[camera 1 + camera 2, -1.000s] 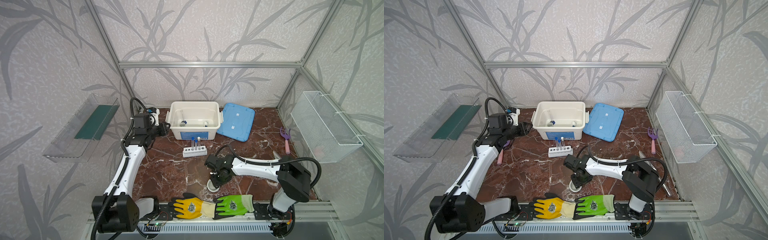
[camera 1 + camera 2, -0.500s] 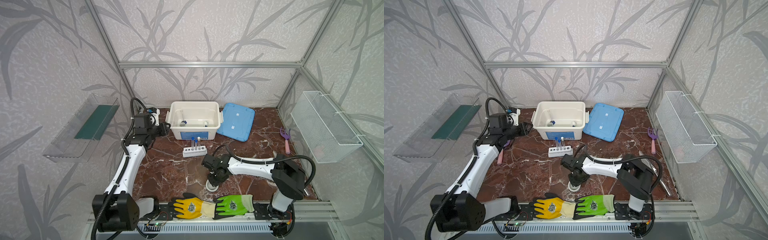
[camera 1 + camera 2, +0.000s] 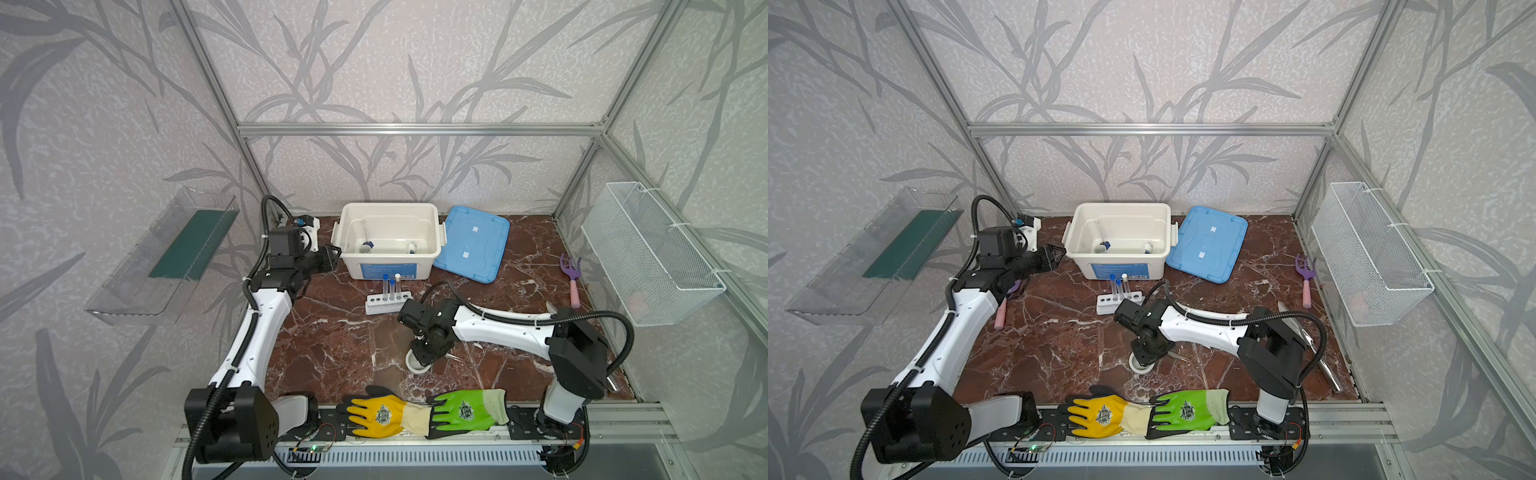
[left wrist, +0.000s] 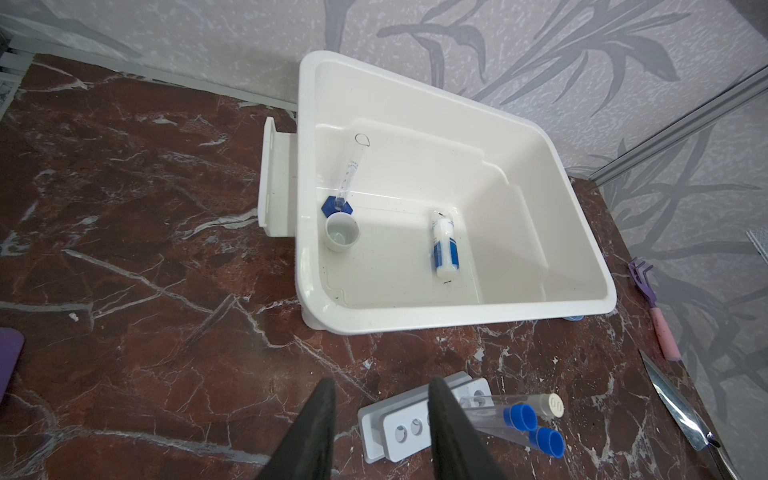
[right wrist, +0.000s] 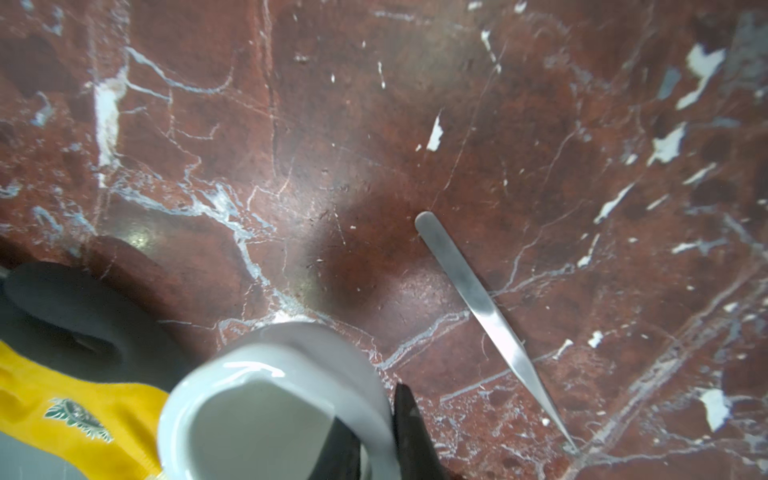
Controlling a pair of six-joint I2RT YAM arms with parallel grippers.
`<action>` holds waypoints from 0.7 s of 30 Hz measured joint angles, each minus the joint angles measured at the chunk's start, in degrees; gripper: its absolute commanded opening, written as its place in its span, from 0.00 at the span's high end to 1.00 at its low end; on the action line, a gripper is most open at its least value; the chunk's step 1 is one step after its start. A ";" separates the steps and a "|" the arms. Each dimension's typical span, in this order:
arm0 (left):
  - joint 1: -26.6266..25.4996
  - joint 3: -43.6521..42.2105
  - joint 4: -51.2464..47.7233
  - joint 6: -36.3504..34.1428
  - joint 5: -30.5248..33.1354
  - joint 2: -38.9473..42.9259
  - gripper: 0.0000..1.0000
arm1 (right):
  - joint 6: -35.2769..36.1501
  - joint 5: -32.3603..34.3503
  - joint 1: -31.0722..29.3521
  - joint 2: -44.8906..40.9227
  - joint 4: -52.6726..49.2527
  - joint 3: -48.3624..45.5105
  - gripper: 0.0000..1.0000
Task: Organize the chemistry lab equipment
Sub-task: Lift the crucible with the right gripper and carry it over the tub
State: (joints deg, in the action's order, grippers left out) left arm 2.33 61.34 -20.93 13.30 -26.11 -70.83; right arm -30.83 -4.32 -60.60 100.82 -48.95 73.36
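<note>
White ceramic dish [image 5: 257, 399] rim between right gripper [image 5: 370, 405] fingers, wrist bent downward

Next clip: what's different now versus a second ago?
The right claw edged slightly left in the top views and closed on the wall of the small white dish, one finger inside it. The left claw stayed open beside the white bin; the rack and tweezers did not move.
</note>
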 measured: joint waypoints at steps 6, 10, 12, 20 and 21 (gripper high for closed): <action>0.04 0.00 -0.02 -0.02 -0.17 -0.76 0.61 | 4.02 1.27 3.63 0.31 -7.87 13.25 0.89; 0.04 0.00 0.00 -0.02 -0.39 -1.05 0.61 | 6.71 2.40 6.88 0.92 -11.87 21.70 0.89; 0.04 0.00 0.00 -0.04 -0.61 -1.18 0.61 | 8.09 3.72 8.48 2.14 -13.84 26.10 0.89; 0.04 0.00 -0.04 -0.28 -1.01 -1.99 0.61 | 11.04 6.64 12.61 10.62 -17.22 42.32 0.90; 0.04 0.00 -0.02 -0.28 -1.09 -2.05 0.61 | 11.41 6.93 12.94 11.96 -17.53 44.83 0.90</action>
State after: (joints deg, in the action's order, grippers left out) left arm 2.37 61.34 -20.95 13.02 -27.20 -72.88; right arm -19.42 2.61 -47.66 112.77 -66.48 118.19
